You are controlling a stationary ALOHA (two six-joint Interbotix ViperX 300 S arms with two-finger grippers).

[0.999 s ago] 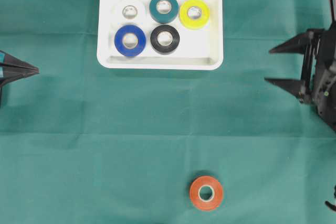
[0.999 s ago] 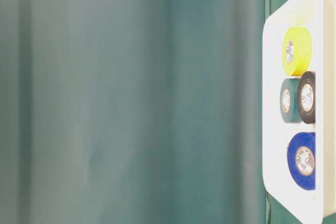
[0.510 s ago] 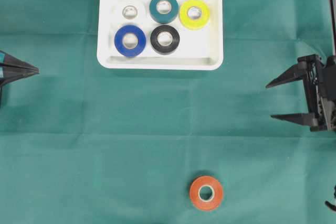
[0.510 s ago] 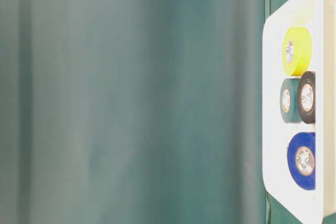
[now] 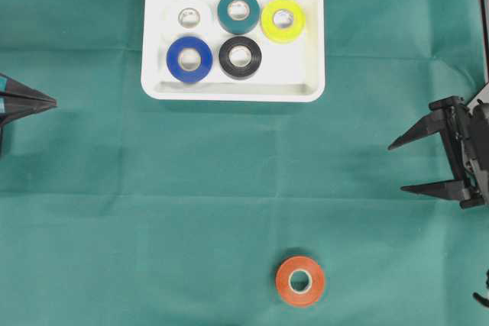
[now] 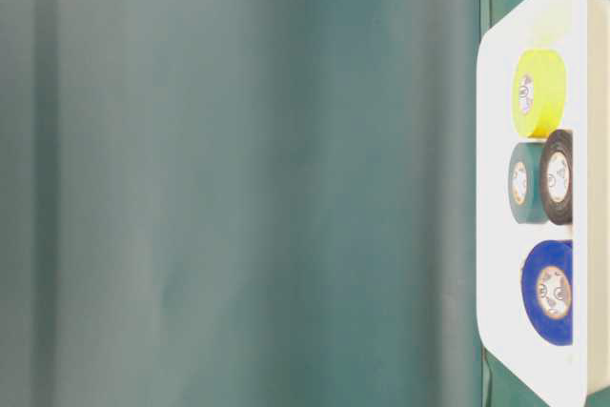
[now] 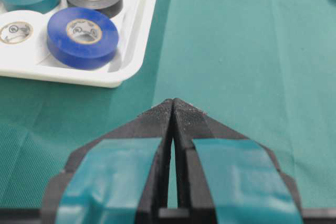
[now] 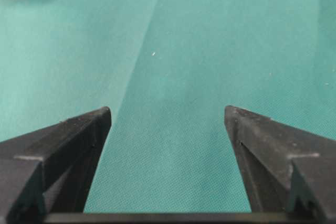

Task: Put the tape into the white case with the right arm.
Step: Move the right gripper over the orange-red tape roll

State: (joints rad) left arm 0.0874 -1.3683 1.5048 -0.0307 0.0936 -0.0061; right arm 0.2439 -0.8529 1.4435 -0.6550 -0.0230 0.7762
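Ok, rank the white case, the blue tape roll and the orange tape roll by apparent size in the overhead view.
1. White case, by far the largest.
2. Orange tape roll and blue tape roll: look about alike, so unranked.

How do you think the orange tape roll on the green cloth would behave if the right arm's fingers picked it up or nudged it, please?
The orange tape roll lies flat on the green cloth, so a nudge would probably slide it rather than roll it. Its thick wound ring looks stiff, so it should hold shape when squeezed. Tipped on edge, it would likely roll, being round.
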